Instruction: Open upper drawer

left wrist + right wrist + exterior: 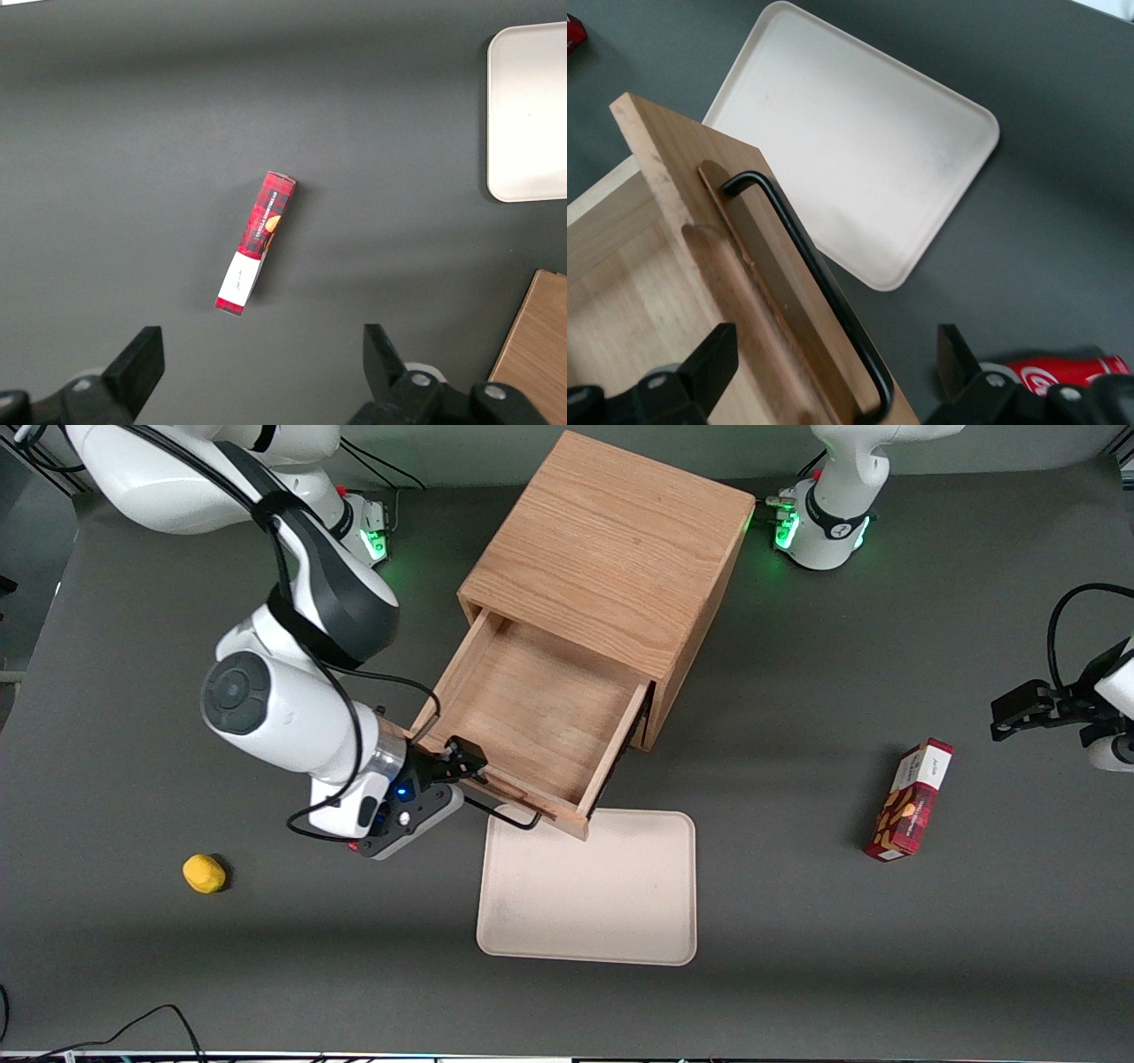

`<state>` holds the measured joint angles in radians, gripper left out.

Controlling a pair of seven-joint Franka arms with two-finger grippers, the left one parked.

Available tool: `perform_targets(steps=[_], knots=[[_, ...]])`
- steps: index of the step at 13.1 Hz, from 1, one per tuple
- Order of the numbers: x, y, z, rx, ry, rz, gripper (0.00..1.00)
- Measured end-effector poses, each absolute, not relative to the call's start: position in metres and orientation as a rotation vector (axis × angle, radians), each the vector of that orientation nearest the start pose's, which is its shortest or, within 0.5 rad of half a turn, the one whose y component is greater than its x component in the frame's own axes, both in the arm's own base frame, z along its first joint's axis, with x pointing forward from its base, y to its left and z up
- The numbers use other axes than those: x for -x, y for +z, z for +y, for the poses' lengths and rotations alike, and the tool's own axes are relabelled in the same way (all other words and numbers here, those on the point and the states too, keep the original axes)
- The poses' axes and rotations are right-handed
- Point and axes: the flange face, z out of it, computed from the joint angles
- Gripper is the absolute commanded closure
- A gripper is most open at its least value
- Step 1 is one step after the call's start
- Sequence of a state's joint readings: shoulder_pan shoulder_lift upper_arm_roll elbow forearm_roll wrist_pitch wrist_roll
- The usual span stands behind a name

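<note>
The upper drawer (540, 708) of the light-oak cabinet (611, 549) stands pulled far out, and its bare wooden inside shows. Its thin black wire handle (507, 815) runs along the drawer front, which overhangs the tray's edge. My right gripper (462, 764) is at the handle's end toward the working arm, just above the drawer front. In the right wrist view the gripper (833, 372) is open. Its fingers (709, 363) stand wide apart, with the drawer front (673, 168) and the handle (806, 257) between them, untouched. The lower drawer is hidden under the upper one.
A cream tray (589, 886) lies on the grey table in front of the drawer, also in the wrist view (859, 150). A yellow object (204, 872) lies toward the working arm's end. A red box (911, 800) lies toward the parked arm's end. A red can (1063, 367) lies beside the gripper.
</note>
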<state>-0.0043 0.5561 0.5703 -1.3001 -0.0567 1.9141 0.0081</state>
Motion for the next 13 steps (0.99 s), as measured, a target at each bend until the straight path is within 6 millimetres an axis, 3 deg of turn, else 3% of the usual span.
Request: perform_targets(steps=[2, 5, 8, 9, 11, 13], knots=[[-0.647, 0.507, 0.272, 2.844, -0.093, -0.662, 0.0], [-0.638, 0.569, 0.201, 2.979, -0.109, -0.538, 0.0], [-0.608, 0.651, 0.124, 3.095, -0.227, -0.351, 0.0], [-0.594, 0.67, 0.102, 3.122, -0.266, -0.284, 0.0], [-0.568, 0.687, 0.059, 3.16, -0.303, -0.127, 0.0], [-0.546, 0.692, 0.026, 3.174, -0.313, 0.001, 0.0]])
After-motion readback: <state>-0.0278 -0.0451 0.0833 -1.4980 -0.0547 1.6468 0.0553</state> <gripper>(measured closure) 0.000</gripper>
